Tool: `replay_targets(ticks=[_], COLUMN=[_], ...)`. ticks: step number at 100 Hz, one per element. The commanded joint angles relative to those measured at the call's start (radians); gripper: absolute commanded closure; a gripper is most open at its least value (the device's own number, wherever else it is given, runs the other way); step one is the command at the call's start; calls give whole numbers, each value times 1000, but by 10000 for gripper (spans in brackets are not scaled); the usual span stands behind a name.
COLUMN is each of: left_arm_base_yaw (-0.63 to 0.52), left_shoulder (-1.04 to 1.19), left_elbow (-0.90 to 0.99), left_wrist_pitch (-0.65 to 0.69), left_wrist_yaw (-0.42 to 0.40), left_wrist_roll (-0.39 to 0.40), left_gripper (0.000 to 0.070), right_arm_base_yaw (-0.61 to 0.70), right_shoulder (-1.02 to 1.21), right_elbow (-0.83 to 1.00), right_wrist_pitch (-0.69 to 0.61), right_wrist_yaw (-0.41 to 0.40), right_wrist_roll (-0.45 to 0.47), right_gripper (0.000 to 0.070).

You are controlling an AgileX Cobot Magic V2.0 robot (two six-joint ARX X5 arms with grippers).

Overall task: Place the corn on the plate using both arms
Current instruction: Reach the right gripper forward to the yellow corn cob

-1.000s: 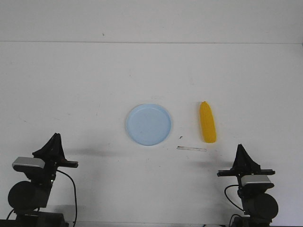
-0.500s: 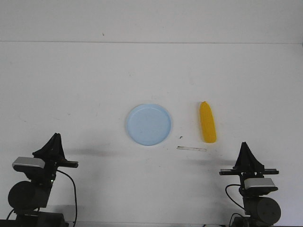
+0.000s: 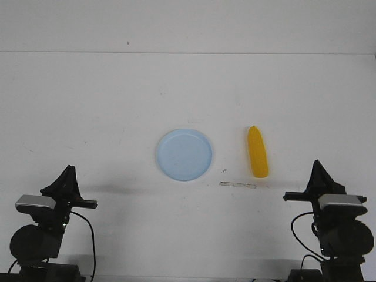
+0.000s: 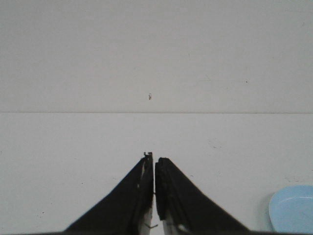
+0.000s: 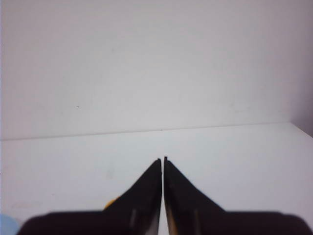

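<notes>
The yellow corn point(image 3: 257, 151) lies on the white table, right of the pale blue plate point(image 3: 184, 154) and apart from it, pointed end away from me. My left gripper point(image 3: 70, 170) is shut and empty at the near left. My right gripper point(image 3: 318, 163) is shut and empty at the near right, right of the corn and nearer than it. In the left wrist view the shut gripper point(image 4: 154, 156) shows with the plate's edge point(image 4: 293, 210) at the corner. In the right wrist view the shut gripper point(image 5: 163, 159) hides most of the corn point(image 5: 111, 202); a sliver of plate point(image 5: 7, 224) shows.
A thin clear strip point(image 3: 238, 185) and a small dark speck point(image 3: 223, 171) lie on the table just nearer than the corn. The table's far edge meets a white wall point(image 3: 188, 26).
My right arm has risen, with its gripper still shut. The left arm, corn and plate have not moved.
</notes>
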Motion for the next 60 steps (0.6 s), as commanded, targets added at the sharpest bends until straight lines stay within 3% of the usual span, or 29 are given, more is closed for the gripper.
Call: replay_targets(ticks=[1,27,60], left_arm_base_yaw=[1,1,1], left_shoulder=[-3,-3,-3], left_elbow=[10,10,10], left_wrist_pitch=[14,14,13], left_wrist_yaw=[2,2,2], left_wrist_roll=[10,10,10], left_gripper=[699,699,699], right_arm_base_yaw=[9,82,140], right_shoulder=[104,499,948], right_elbow=[50,256,692], right_wrist_pitch=[-11,-77,-525], right_wrist_yaw=[-2,3,-6], right_wrist_roll=[-6,2,139], right_gripper=[694,694,693])
